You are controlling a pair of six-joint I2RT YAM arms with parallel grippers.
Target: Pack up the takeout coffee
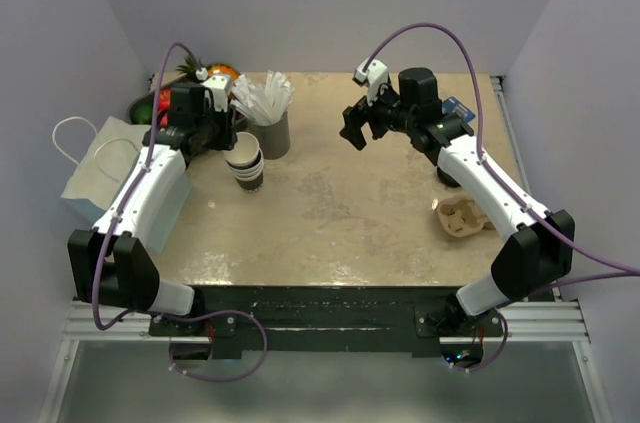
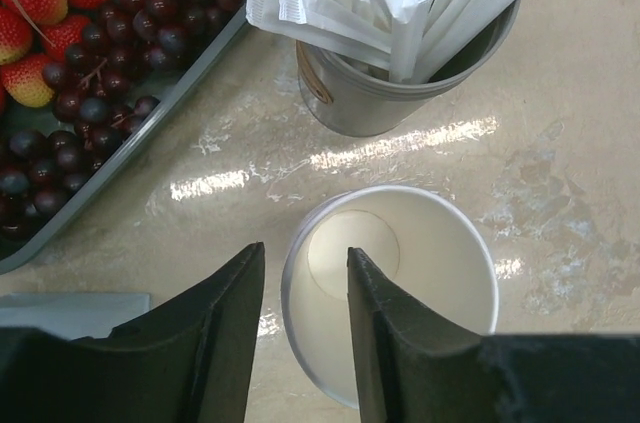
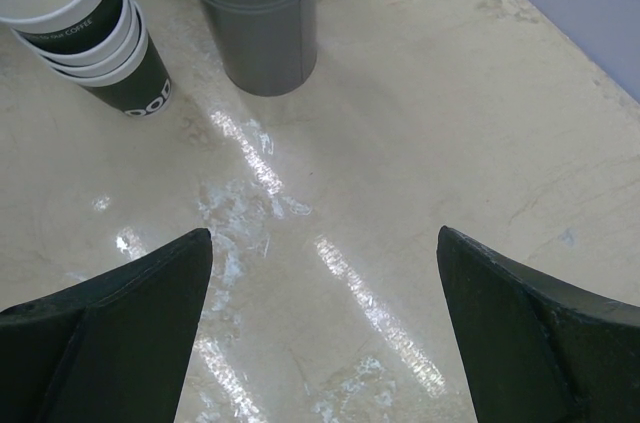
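Observation:
The takeout coffee with its lid is out of view. A lidless stack of dark brown paper cups (image 1: pixel 246 165) stands left of centre, also low in the left wrist view, where the top cup (image 2: pixel 420 273) shows its cream inside. My left gripper (image 2: pixel 305 248) hangs over this stack, half closed. One finger is inside the top cup and the other is outside its rim, with a gap on both sides of the wall. My right gripper (image 1: pixel 352 133) hovers wide open above bare tabletop at the back centre, nothing between its fingers (image 3: pixel 325 233). The cup stack (image 3: pixel 100 43) lies to its left.
A grey cup of white wrapped sticks (image 1: pixel 272 131) stands just behind the stack, close to my left gripper. A tray of strawberries and grapes (image 2: pixel 175 108) sits at the back left. A white paper bag (image 1: pixel 100 178) stands at the left edge, a cardboard cup carrier (image 1: pixel 460 216) at the right.

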